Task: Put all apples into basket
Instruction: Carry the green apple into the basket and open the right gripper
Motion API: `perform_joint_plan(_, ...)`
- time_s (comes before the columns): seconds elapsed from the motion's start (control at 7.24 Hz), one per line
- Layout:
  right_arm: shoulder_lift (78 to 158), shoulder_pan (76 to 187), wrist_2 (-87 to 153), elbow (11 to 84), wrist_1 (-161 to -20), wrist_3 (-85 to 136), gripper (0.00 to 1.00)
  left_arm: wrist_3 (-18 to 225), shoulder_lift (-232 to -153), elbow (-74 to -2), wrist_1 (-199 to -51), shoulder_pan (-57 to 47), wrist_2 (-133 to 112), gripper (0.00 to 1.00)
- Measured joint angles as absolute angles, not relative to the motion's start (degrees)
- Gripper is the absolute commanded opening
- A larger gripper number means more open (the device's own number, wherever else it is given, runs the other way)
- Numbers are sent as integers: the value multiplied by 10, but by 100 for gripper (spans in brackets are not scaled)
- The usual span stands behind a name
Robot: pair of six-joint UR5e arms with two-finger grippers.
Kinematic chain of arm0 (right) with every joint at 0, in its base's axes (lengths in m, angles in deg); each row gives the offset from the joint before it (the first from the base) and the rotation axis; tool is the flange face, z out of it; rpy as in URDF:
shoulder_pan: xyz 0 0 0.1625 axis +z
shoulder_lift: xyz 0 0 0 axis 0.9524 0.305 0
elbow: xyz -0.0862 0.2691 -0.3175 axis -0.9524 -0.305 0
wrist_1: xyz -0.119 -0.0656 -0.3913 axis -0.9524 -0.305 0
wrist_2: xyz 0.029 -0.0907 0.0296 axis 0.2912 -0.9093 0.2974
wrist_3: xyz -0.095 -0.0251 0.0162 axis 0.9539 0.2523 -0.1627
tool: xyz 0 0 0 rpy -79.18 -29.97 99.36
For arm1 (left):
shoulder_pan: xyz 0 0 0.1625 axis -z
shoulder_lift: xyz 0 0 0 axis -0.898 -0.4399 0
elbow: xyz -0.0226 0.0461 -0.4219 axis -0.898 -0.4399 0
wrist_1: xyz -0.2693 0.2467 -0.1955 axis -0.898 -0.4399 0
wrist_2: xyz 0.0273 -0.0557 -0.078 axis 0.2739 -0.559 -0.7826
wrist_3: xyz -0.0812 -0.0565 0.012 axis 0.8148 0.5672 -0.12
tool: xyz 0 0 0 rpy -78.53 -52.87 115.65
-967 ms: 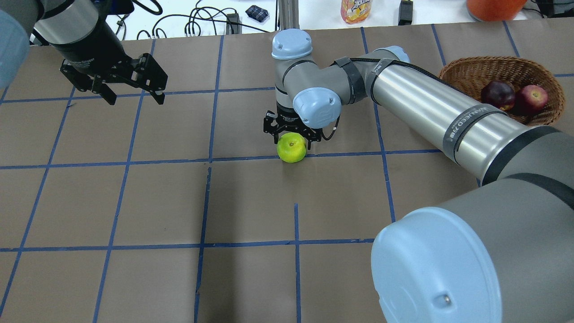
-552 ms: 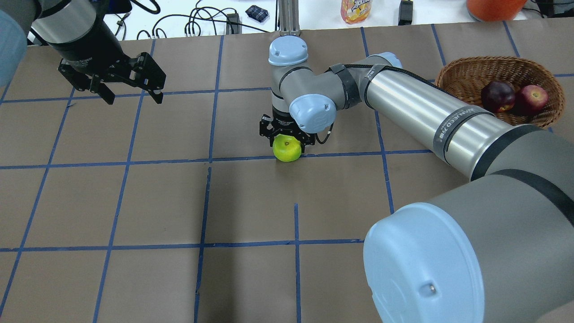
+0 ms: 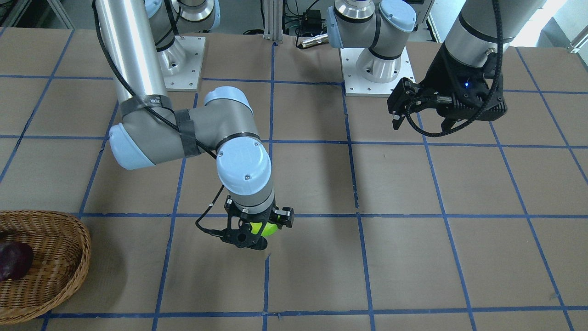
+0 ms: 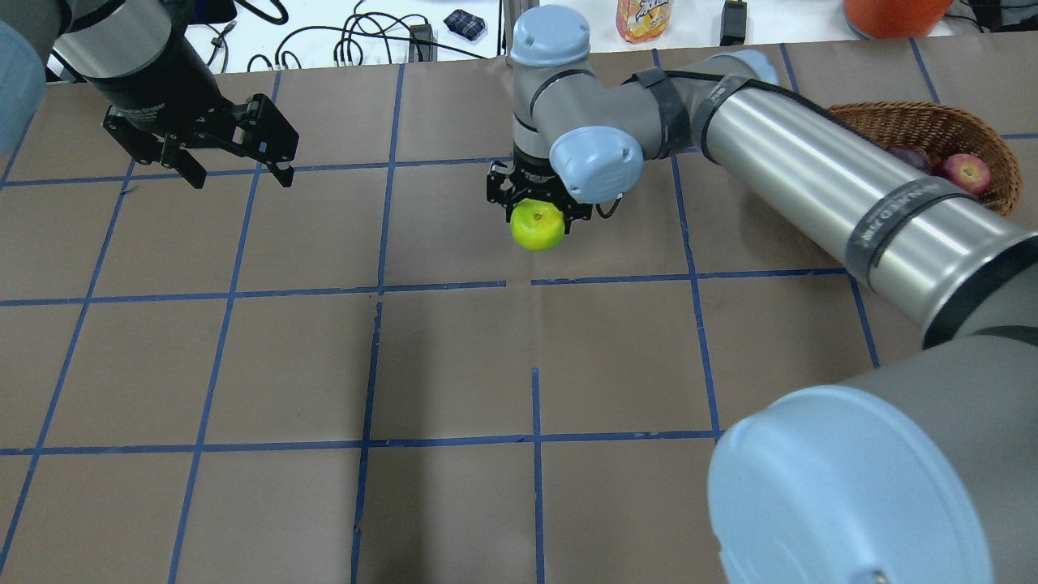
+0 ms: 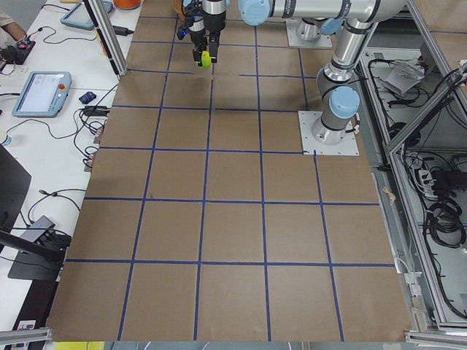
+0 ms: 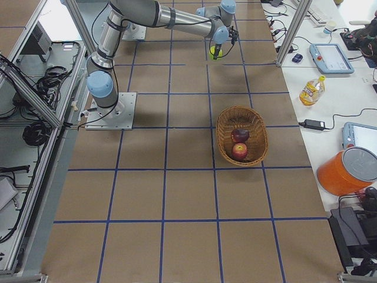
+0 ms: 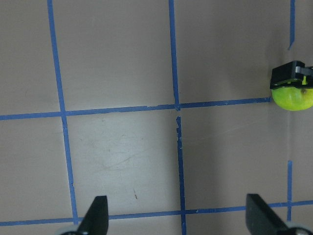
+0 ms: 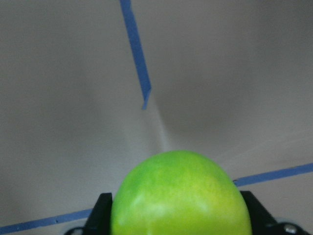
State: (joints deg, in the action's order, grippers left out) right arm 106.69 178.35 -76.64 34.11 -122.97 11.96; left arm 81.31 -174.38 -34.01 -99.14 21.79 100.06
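We have the green apple pinched between the two fingers of the right gripper, which are closed about its sides near the widest part; the wrist view shows paper well below it, so we judge it hangs clear of the table, near the middle of the grid. The left gripper hangs spread wide with nothing in it, well apart over the robot's left side. The basket sits off to the robot's right and already holds the maroon apple and the red apple, touching or nearly so. What remains, as we read it, is the carry and drop: we would travel with enough height to pass the wicker rim, come down over the bare weave beside the two fruits rather than on top of them, and part the fingers only when low, since a smooth round apple will bounce or roll. The surface is brown paper ruled into squares with blue tape, flat and matte. Beyond it a white bench carries cables, a drink bottle, a teach pendant and an orange bucket
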Motion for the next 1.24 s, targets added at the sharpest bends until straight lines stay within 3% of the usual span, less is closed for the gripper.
perform_joint_plan(0.55, 1152, 1601, -853, 339, -1157, 344, 0, 813, -1743, -340, -991, 218, 1001, 100)
perform_joint_plan(0.83, 1146, 1501, -868, 345, -1158, 486, 0, 813, -1743, -340, -992, 218, 1001, 100)
perform_joint_plan(1.24, 1104, 1459, -871, 343, -1193, 530, 0, 813, -1743, -340, -992, 218, 1002, 100)
